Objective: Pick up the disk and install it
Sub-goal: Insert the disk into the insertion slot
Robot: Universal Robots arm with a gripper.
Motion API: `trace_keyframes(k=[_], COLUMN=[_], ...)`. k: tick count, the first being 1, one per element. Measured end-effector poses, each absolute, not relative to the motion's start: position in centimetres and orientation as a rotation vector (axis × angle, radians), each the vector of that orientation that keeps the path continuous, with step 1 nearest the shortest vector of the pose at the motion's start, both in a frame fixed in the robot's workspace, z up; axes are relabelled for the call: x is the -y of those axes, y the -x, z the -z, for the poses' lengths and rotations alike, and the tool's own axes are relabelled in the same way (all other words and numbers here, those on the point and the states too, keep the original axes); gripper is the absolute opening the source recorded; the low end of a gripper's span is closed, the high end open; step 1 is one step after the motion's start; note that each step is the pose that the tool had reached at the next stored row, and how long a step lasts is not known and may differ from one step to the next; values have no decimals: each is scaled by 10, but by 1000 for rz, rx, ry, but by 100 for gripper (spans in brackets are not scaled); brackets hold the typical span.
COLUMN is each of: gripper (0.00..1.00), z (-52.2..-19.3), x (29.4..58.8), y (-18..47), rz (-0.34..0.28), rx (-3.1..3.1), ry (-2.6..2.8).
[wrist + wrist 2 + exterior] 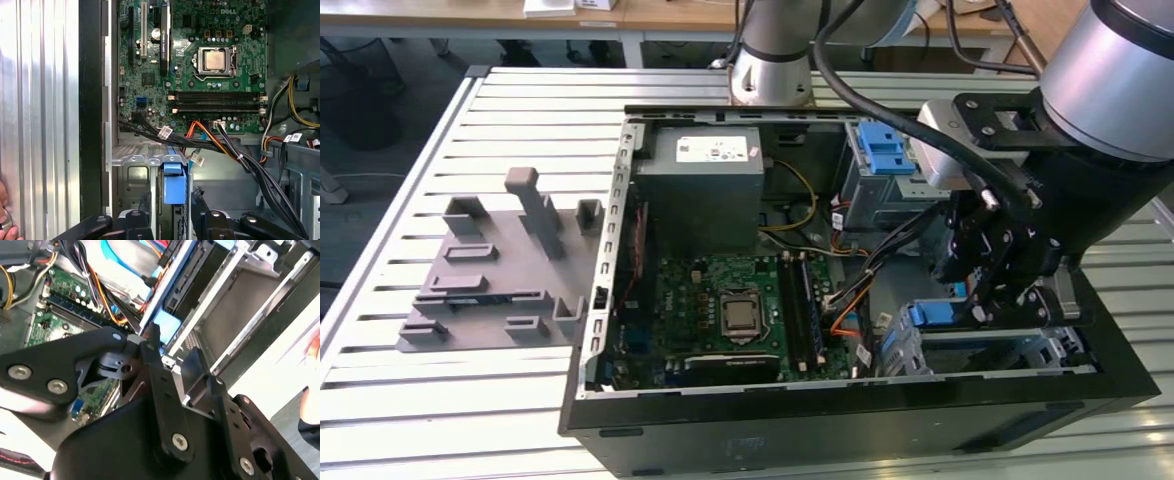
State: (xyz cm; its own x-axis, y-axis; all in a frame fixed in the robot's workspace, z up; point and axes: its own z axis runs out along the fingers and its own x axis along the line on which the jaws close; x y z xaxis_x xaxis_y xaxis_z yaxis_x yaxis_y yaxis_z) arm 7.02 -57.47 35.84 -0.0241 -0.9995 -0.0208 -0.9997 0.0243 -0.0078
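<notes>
Slatted table [520, 120], one computer case [854, 415], two spread fingers [198, 205] flanking one disk [174, 187].

A robotics lab: open computer case [854, 425] on a slatted aluminium workbench [454, 405], desks [667, 15] behind.

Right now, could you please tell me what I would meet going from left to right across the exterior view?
grey slotted fixture → processor socket → blue-latched drive cage → gripper
</notes>
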Motion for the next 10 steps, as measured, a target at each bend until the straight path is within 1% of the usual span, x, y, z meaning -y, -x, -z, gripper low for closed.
trace_keyframes(k=[1, 2, 3, 5, 7, 9, 10], gripper=[43, 36, 36, 25, 25, 13, 11], z=[-358, -358, -358, -358, -358, -358, -358], x=[575, 575, 575, 575, 575, 575, 575], y=[-70, -70, -70, -70, -70, -70, -70], rz=[-14, -14, -14, -14, -14, -14, -14], rx=[-2234, -2233, -2233, -2233, -2234, -2234, -2234], ry=[2180, 2180, 2180, 2180, 2180, 2180, 2180])
